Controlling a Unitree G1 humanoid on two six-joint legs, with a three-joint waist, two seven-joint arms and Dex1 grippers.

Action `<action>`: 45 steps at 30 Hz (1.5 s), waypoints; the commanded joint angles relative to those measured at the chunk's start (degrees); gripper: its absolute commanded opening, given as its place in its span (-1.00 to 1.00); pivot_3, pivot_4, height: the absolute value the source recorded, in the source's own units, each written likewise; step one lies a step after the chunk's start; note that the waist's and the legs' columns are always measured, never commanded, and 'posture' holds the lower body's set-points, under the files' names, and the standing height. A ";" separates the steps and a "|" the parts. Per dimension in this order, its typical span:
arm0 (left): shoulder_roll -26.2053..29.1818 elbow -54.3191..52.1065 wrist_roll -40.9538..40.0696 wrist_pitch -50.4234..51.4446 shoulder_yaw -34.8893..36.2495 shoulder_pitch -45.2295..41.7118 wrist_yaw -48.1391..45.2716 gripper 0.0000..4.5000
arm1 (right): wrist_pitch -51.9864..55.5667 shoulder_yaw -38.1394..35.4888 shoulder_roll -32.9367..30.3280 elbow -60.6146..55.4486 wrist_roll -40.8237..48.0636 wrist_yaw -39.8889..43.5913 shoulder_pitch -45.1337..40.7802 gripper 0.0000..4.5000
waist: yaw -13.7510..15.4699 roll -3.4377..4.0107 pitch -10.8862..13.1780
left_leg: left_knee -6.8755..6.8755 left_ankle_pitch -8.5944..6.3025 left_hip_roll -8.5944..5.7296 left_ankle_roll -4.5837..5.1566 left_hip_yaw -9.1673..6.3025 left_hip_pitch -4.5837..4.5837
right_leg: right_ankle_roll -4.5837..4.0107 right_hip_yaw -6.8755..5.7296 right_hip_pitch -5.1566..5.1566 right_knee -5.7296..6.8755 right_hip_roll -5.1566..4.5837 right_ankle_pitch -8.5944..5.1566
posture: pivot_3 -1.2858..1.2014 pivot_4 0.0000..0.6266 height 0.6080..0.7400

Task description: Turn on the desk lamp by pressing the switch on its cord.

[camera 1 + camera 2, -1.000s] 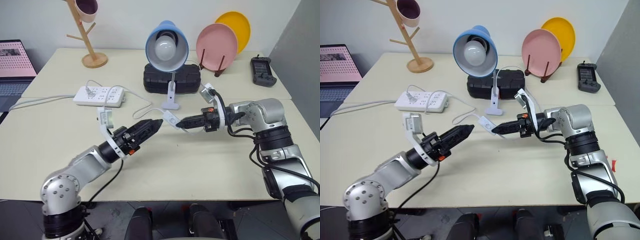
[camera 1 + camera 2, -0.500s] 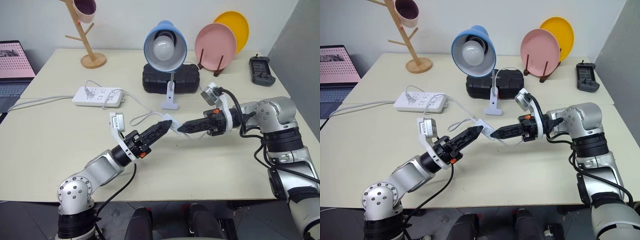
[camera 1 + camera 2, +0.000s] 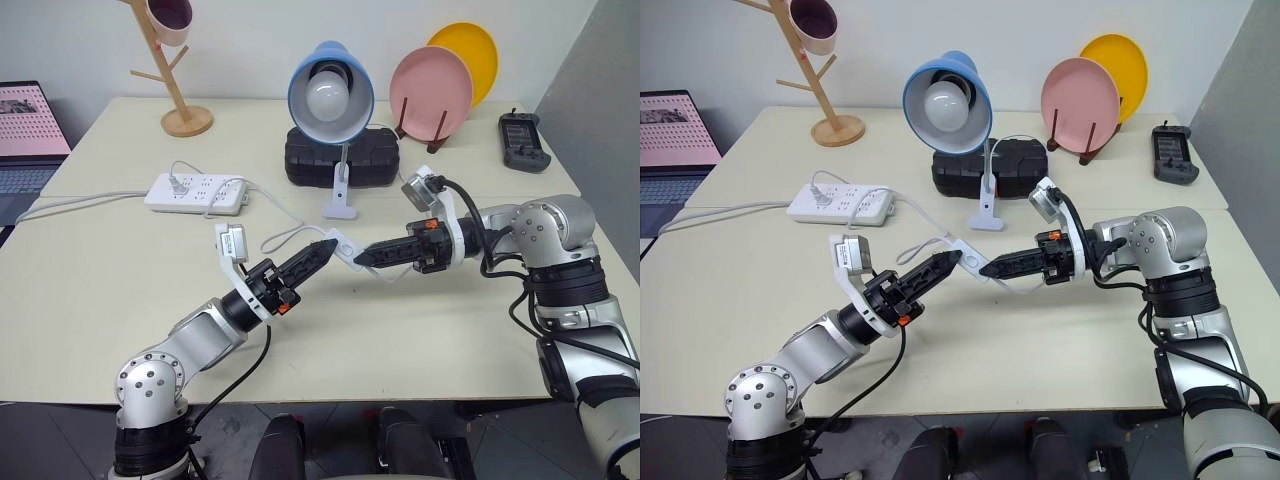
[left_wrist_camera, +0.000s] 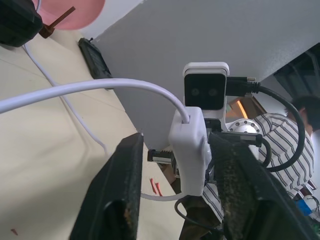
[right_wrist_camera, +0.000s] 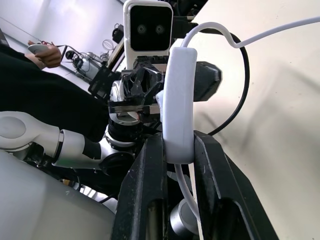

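Left eye view first, from the near edge of the desk [image 3: 80, 330] outward. The left gripper [image 3: 322, 250] reaches up from the near left toward the middle, and the right gripper [image 3: 366, 256] comes in from the right edge, pointing left; their tips almost meet above the middle of the desk. Between them, lifted off the surface, is the switch [image 3: 342, 247], a slim, elongated white plastic piece with thin white cord [image 3: 285, 233] running out of both ends.

In the right wrist view the right jaws are clenched on the lower end of the switch [image 5: 178, 100], one finger on each side, with the body standing up beyond them and the cord curving off its top. In the left wrist view the switch [image 4: 189, 145] sits between the left fingers [image 4: 120, 195]; a gap shows on the one side, and whether the other finger touches it I cannot tell, so those jaws are narrowed around it but not plainly gripping.

Farther back, the cord loops over the desk toward the white power strip [image 3: 197, 190] at the left. Behind the middle stands the desk lamp [image 3: 331, 92]: light-blue dome shade, large round white bulb, unlit, on a short white stem with a white clip base, in front of a black case [image 3: 300, 158]. Toward the far right are a pink plate [image 3: 431, 88] and a yellow plate [image 3: 470, 45] on a rack; at the far left, a wooden mug tree [image 3: 175, 80].
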 commanded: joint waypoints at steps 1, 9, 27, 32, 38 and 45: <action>0.49 -0.54 -0.55 -0.63 -0.86 0.01 -0.77 -0.55 | 0.17 -1.56 -0.35 -1.99 2.54 0.13 -0.41 -0.84 | 0.00 0.00 0.00 | 0.00 0.00 0.00 0.00 0.00 0.00 | 0.00 0.00 0.00 0.00 0.00 0.00 | 0.03 -0.52 1.00; 2.69 -1.45 -5.88 -0.15 0.06 -0.09 -2.76 -0.45 | -0.50 -0.61 -1.65 -0.40 2.72 1.35 -1.19 -0.84 | 0.00 0.00 0.00 | -0.01 0.00 0.00 0.00 0.00 -0.02 | 0.01 0.00 -0.02 -0.01 0.00 0.00 | 0.03 -0.52 1.00; 5.16 1.67 -12.96 -0.86 -3.39 -7.31 -1.01 0.61 | 4.57 -0.57 -2.84 -1.35 8.19 4.44 -6.88 -0.84 | 0.02 0.00 0.01 | -0.03 0.00 0.00 0.00 -0.03 -0.13 | 0.01 -0.05 -0.09 -0.09 0.00 -0.01 | 0.03 -0.52 1.00; 5.07 1.80 -13.29 -0.78 -3.64 -8.29 -0.53 0.61 | 4.42 -0.51 -2.79 -1.42 8.12 4.06 -6.52 -0.84 | 0.02 0.00 0.01 | -0.03 0.00 0.00 0.00 -0.02 -0.13 | 0.01 -0.03 -0.10 -0.09 0.00 -0.01 | 0.03 -0.52 1.00; 5.39 1.39 -13.95 -0.77 -3.63 -7.75 -0.43 0.61 | 4.50 -0.68 -2.78 -1.14 8.22 3.78 -6.64 -0.84 | 0.02 0.00 0.01 | -0.04 0.00 0.00 0.00 -0.02 -0.13 | 0.01 -0.03 -0.10 -0.10 0.00 -0.01 | 0.03 -0.52 1.00; 5.48 1.44 -14.84 -1.23 -3.03 -7.03 -0.30 0.09 | 4.48 -0.80 -2.92 -0.80 8.21 3.84 -6.65 -0.84 | 0.02 0.00 0.01 | -0.04 0.00 0.00 0.00 -0.02 -0.14 | 0.01 -0.03 -0.10 -0.10 0.00 -0.02 | 0.03 -0.52 1.00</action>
